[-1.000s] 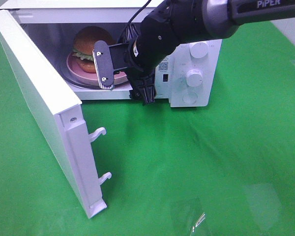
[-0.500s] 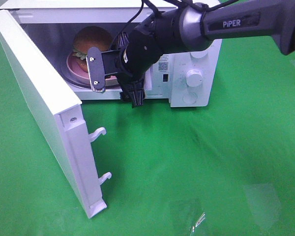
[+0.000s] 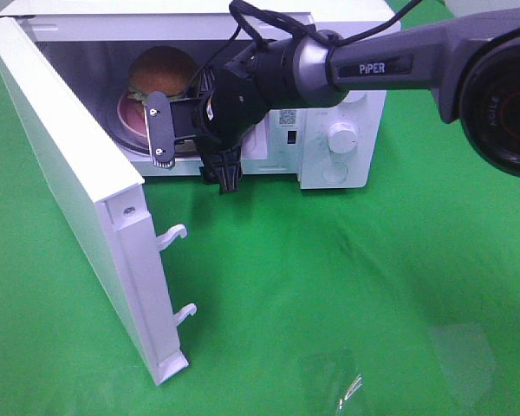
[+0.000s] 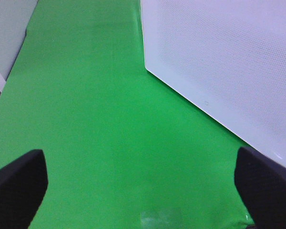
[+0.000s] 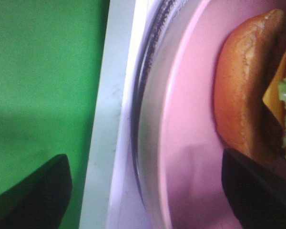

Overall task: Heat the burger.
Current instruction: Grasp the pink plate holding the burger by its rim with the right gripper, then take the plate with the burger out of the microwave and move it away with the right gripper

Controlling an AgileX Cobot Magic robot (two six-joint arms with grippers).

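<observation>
The burger (image 3: 160, 69) sits on a pink plate (image 3: 132, 118) inside the microwave (image 3: 347, 130), whose door (image 3: 65, 165) hangs wide open. The right gripper (image 3: 191, 143) reaches into the microwave's mouth just in front of the plate, its jaws spread apart and holding nothing. The left gripper (image 4: 133, 191) hovers over the green surface (image 3: 373, 295) beside the door, jaws spread wide, empty.

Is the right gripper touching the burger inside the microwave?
Apart. In the right wrist view the open fingers hold nothing, and the burger sits untouched on the pink plate.
</observation>
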